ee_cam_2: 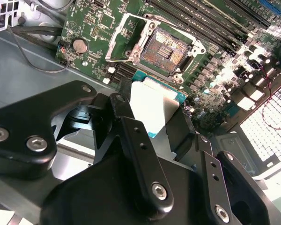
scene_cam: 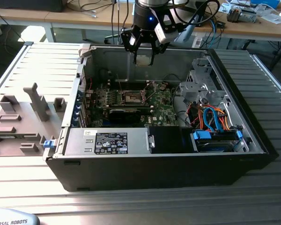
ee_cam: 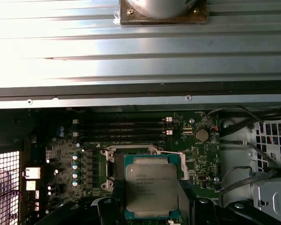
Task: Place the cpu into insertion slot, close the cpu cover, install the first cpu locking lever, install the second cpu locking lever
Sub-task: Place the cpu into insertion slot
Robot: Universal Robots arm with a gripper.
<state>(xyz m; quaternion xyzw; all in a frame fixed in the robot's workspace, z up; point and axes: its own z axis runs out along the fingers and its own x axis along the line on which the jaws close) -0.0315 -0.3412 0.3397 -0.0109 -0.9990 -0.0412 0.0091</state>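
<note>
- My gripper (scene_cam: 143,58) hangs at the upper middle of the exterior view, above the open computer case (scene_cam: 154,171).
- My fingers (ee_cam: 111,208) pinch the cpu (ee_cam: 151,190) by opposite edges, its metal top facing the first wrist view.
- The insertion slot (ee_cam_2: 167,49) on the motherboard (ee_cam_2: 98,18) lies bare, with the cpu cover (ee_cam_2: 124,37) swung up beside it.

My gripper (scene_cam: 143,55) holds the cpu (ee_cam: 151,190) above the case (scene_cam: 154,173); the insertion slot (ee_cam_2: 167,51) lies below on the motherboard (scene_cam: 165,107), the cpu cover (ee_cam_2: 123,40) raised beside it.
</note>
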